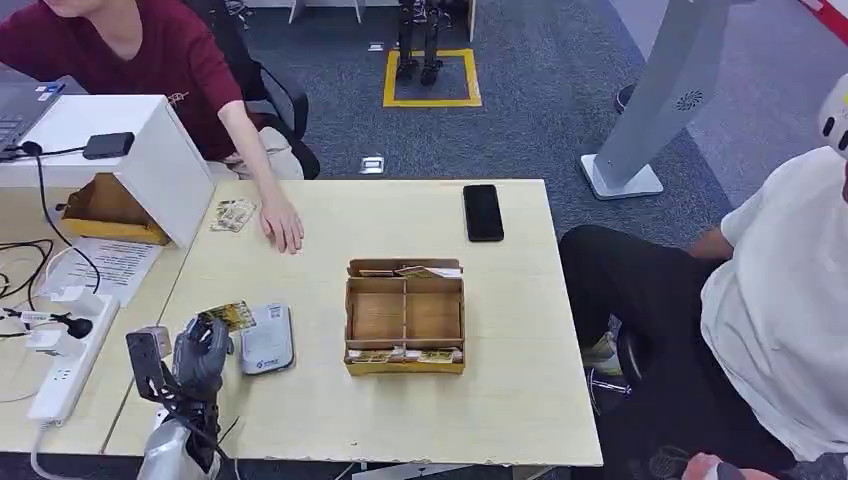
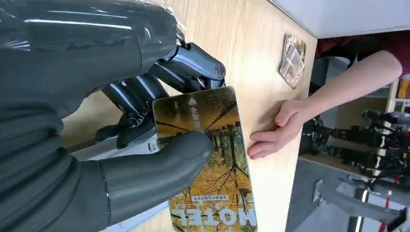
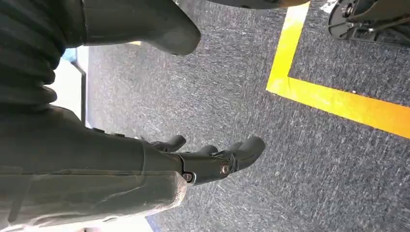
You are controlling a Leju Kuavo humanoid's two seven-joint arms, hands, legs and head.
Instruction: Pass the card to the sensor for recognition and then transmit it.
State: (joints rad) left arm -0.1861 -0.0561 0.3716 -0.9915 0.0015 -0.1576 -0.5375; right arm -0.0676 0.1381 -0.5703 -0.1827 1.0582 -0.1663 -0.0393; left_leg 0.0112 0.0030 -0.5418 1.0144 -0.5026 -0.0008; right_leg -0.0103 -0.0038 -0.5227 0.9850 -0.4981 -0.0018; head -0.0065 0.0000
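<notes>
Head view puts the left robot hand (image 1: 203, 352) clamped on the card (image 1: 228, 316), thumb pinning it face-up just beside the grey sensor (image 1: 266, 339) on the bench (image 1: 500, 400), likely ready for scanning. Right robot hand (image 3: 212, 157) hangs empty, fingers apart, over carpet.

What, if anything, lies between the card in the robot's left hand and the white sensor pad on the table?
Nothing visible. The left hand holds the card just beside the white sensor pad, with no object between them. The person's hand rests farther up the table, away from that short path.
</notes>
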